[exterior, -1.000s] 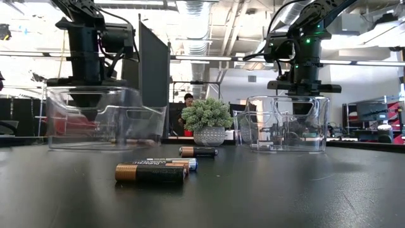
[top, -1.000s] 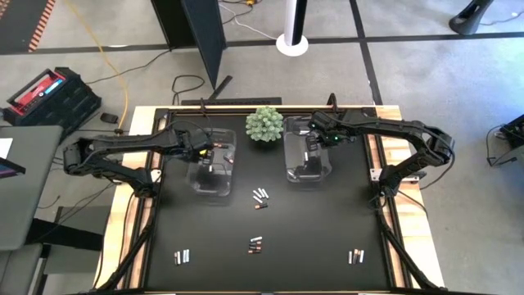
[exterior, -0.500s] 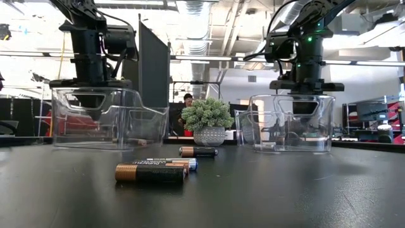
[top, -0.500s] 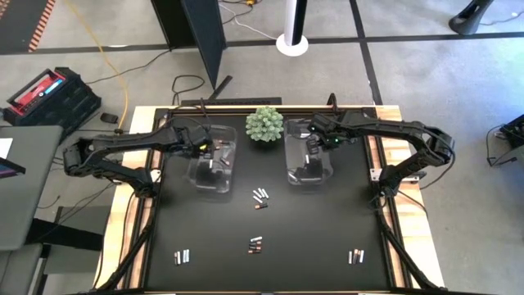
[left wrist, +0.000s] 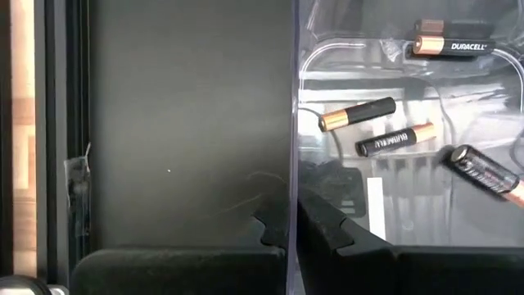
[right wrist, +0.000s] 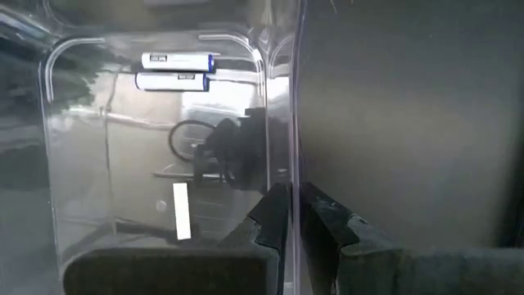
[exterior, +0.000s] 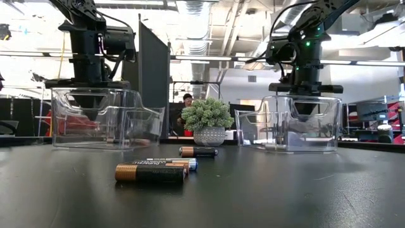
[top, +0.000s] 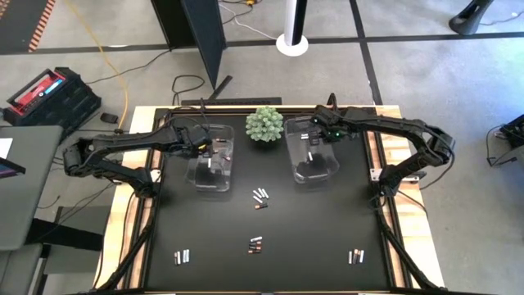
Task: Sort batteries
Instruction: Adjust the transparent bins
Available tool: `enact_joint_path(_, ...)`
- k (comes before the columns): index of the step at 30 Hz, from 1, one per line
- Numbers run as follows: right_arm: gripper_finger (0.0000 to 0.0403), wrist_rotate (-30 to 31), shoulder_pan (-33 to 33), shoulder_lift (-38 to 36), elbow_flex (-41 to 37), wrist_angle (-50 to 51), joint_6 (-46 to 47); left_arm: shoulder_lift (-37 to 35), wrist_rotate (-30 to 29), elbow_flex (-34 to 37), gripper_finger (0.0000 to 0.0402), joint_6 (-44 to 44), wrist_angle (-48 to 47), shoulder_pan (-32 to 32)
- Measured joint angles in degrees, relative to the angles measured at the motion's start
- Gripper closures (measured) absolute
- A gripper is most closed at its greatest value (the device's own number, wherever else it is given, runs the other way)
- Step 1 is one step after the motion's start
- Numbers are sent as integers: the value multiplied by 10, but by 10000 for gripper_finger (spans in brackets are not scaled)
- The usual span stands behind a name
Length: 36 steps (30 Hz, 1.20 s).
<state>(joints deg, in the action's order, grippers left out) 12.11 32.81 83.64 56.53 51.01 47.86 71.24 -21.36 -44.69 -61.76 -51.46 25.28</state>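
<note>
Two clear bins stand at the table's far side. The left bin holds several dark batteries with copper ends. The right bin holds two pale batteries. My left gripper is shut on the left bin's wall. My right gripper is shut on the right bin's wall. Loose batteries lie on the black table in small groups. The nearest ones show large in the low view. My left gripper pinches the left bin's upright wall at its rim, with one finger inside the bin and the other outside. The fingers point steeply down from above. The bin stands upright with its base on the table. My right gripper pinches the right bin's upright wall at its rim, with one finger inside and the other outside. The fingers come from above, pointing steeply down. The bin stands upright, base on the table.
A green spiky ball plant in a pot stands between the two bins at the far edge. The table's wooden border runs along its sides. A person shows far behind the plant in the low view.
My right gripper has gone toward the table's right edge, sliding the right bin along the table with it. My left gripper has rolled a little, and the left bin has turned slightly on the table. Both grippers stay shut on the walls.
</note>
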Motion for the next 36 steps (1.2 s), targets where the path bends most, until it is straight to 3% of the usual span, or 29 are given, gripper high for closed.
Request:
enact_joint_path(10, 351, -2, -35, 0, 0, 7, 44, 0, 16, 0, 367, -27, -2, 0)
enact_joint_path(24, 351, -2, -43, -8, 3, 8, 36, -1, 16, 0, 318, 17, -1, -1)
enact_joint_path(36, 351, 0, -43, -56, 25, 21, 27, -49, 13, 0, 310, 28, -1, -1)
